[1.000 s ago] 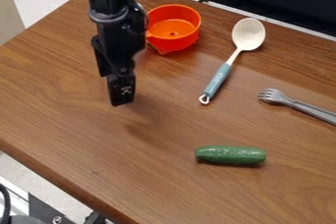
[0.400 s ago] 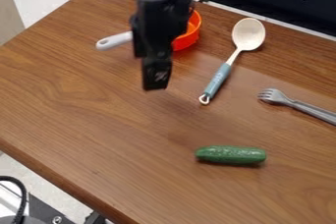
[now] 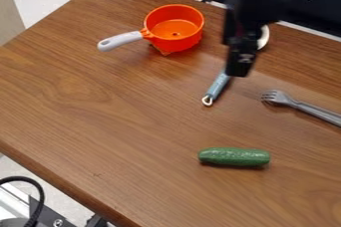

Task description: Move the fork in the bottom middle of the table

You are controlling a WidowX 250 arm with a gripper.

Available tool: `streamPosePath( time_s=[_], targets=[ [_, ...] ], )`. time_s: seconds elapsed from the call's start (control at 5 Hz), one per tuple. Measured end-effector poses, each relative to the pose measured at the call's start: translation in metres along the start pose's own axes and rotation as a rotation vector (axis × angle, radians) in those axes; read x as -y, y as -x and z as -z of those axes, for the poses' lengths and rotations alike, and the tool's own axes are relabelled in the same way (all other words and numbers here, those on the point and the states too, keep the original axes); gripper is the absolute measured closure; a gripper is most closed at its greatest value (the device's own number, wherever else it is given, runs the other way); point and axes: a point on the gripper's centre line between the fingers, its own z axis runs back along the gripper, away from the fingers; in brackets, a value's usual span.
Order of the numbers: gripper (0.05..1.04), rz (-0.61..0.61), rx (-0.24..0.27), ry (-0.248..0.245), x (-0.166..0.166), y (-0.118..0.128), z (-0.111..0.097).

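My black gripper point(image 3: 238, 67) hangs over the upper right part of the wooden table point(image 3: 100, 121), in front of the middle of a spoon. The silver fork point(image 3: 303, 106) lies at the right edge of the view, tines toward the left and handle running down to the right. It is to the right of and below the gripper, apart from it.
The spoon's blue handle point(image 3: 218, 84) shows just below the gripper, and part of its pale bowl point(image 3: 263, 37) shows behind the arm. An orange pan point(image 3: 173, 28) with a grey handle stands upper left. A green cucumber point(image 3: 234, 157) lies lower right.
The arm and gripper have moved right and slightly up the view, from beside the pan to over the spoon. The pan's handle has come into sight. Fork, spoon and cucumber have stayed put.
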Motion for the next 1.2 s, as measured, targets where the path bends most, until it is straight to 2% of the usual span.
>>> streamPosePath(
  time_s=[0.2, 0.4, 0.6, 0.8, 1.0, 1.2],
  targets=[
    [0.083, 0.110, 0.043, 0.021, -0.004, -0.037, 0.009],
    [0.083, 0.209, 0.092, 0.016, -0.001, -0.058, 0.016],
    [0.083, 0.271, 0.131, -0.013, 0.002, -0.074, 0.024],
    [0.083, 0.307, 0.152, 0.024, 0.008, -0.080, 0.033],
    [0.083, 0.353, 0.135, 0.053, 0.017, -0.082, 0.036],
    [0.083, 0.384, 0.135, 0.016, 0.019, -0.088, 0.038]
  ],
)
